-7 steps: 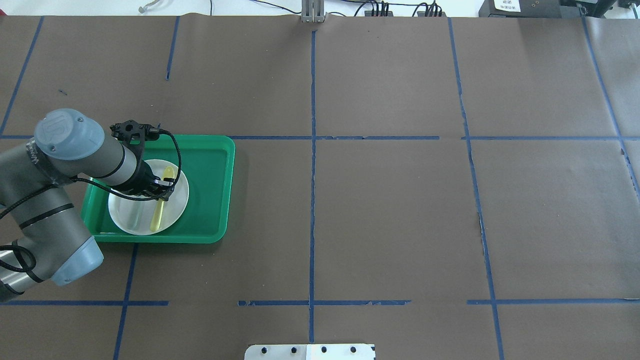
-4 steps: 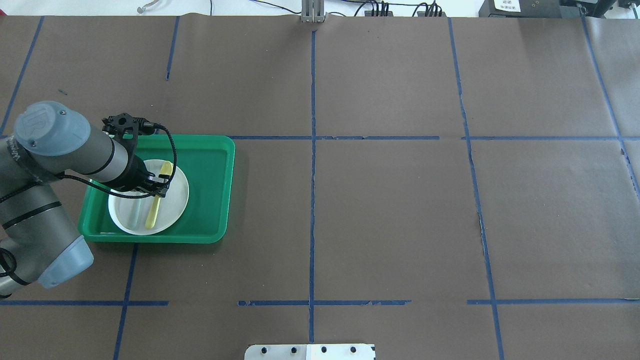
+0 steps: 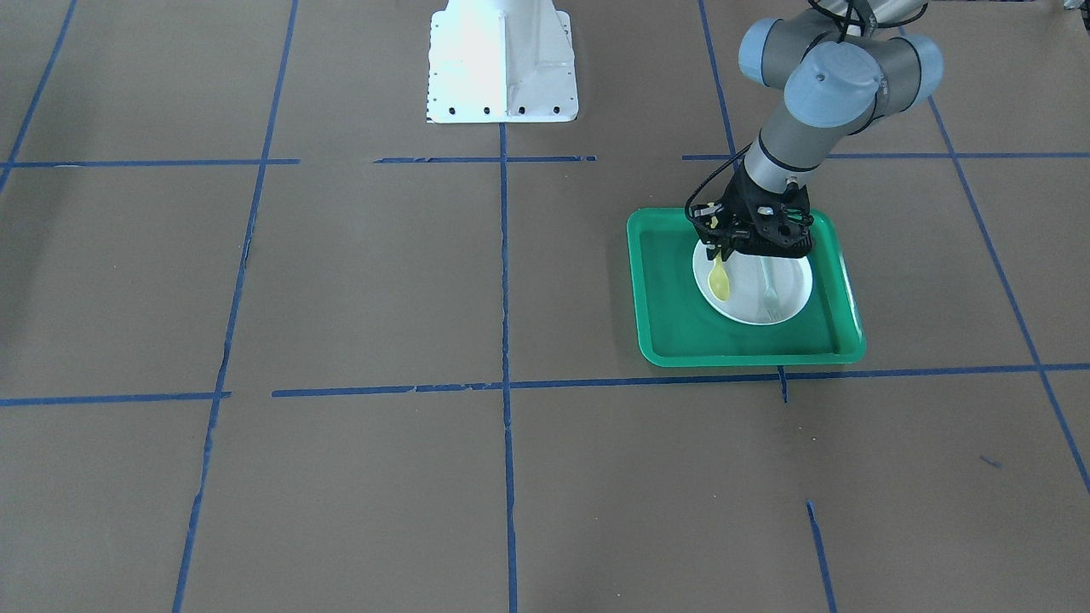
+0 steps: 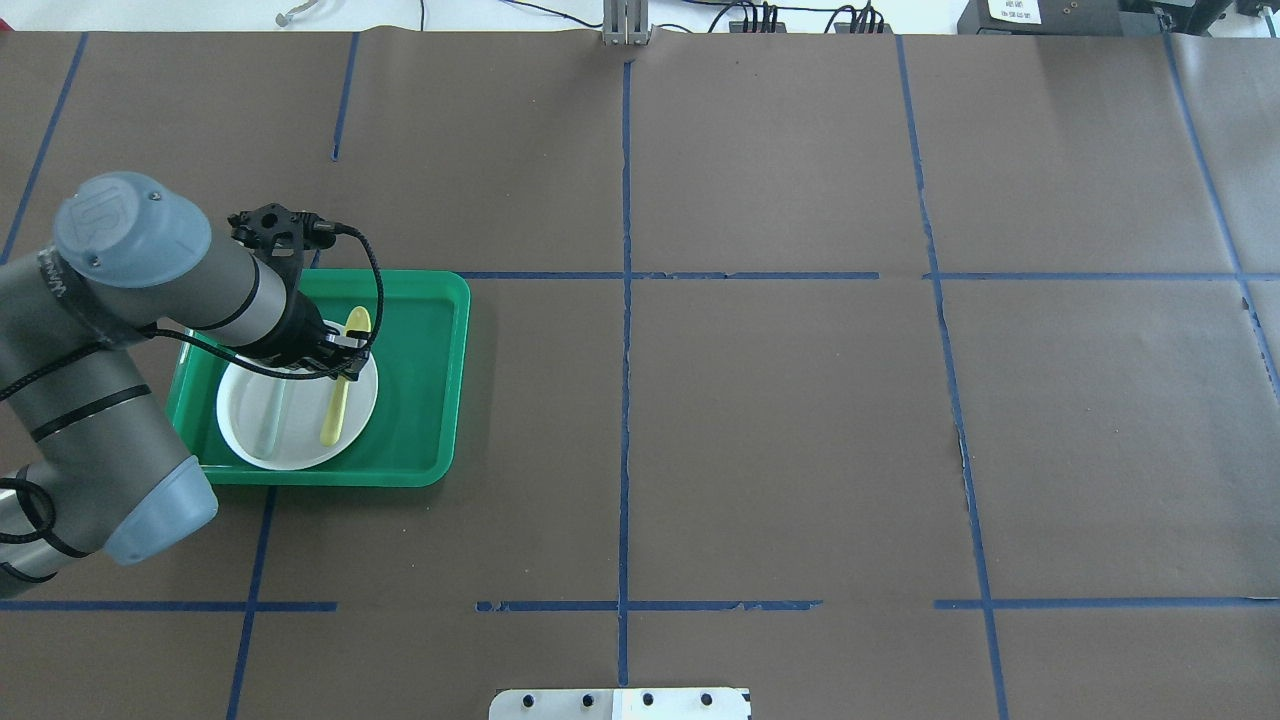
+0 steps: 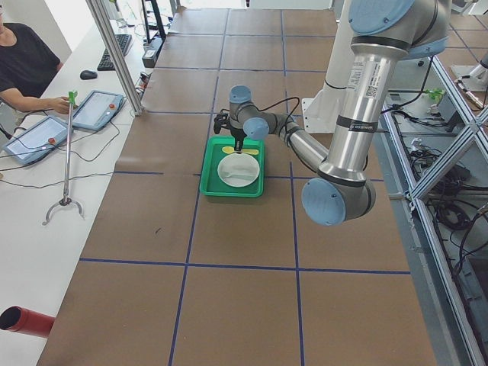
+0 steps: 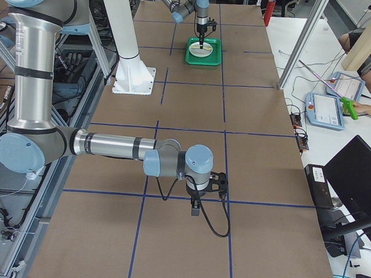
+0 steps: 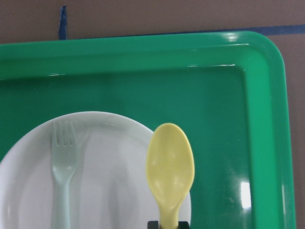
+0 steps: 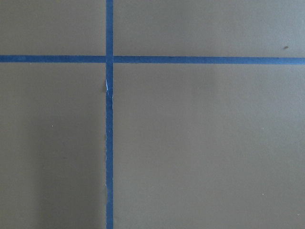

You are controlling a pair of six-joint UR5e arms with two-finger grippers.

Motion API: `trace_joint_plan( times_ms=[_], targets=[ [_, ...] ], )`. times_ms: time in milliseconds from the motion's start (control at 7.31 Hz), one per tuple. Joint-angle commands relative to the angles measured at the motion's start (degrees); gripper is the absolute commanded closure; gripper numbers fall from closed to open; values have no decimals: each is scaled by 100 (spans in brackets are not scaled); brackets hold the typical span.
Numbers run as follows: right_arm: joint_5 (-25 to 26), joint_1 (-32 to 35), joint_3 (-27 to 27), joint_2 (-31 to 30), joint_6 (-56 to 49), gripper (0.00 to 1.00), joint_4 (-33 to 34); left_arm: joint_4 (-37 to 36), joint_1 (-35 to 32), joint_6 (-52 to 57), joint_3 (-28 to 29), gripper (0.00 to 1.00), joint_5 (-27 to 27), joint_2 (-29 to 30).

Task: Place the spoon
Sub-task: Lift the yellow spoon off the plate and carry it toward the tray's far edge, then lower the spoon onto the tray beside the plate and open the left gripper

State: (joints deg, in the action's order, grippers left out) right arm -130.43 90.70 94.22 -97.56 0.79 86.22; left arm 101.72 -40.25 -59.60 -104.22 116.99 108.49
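Note:
My left gripper (image 4: pixel 345 362) is shut on the yellow spoon (image 4: pixel 356 322) near the neck of its handle. It holds the spoon over the right side of the white plate (image 4: pixel 300 432), which sits in the green tray (image 4: pixel 430 380). The spoon's bowl (image 7: pixel 170 167) reaches past the plate's rim (image 7: pixel 119 143) over the tray floor. In the front view the spoon (image 3: pixel 720 285) hangs below the left gripper (image 3: pixel 725 253). My right gripper (image 6: pixel 195 209) shows only in the right side view, over bare table paper far from the tray; I cannot tell whether it is open or shut.
A pale grey-green fork (image 4: pixel 272 410) lies on the plate's left half, also in the left wrist view (image 7: pixel 62 181). The tray's raised rim (image 7: pixel 267 119) runs close to the spoon. The robot's white base plate (image 3: pixel 502 60) is at the table's edge.
The left gripper with the spoon first shifted left and away, then moved right. The spoon now sits over the plate's right edge instead of its middle.

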Motion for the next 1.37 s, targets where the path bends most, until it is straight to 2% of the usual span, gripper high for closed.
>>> trace_joint_plan(
  times_ms=[0, 274, 1232],
  targets=[
    [0, 0, 0, 0, 0, 0, 0, 31, 44, -341, 498, 100, 0, 470],
    [0, 0, 0, 0, 0, 0, 0, 49, 149, -316, 805, 100, -9, 593],
    [0, 0, 0, 0, 0, 0, 0, 321, 342, -307, 1044, 100, -9, 585]
  ],
)
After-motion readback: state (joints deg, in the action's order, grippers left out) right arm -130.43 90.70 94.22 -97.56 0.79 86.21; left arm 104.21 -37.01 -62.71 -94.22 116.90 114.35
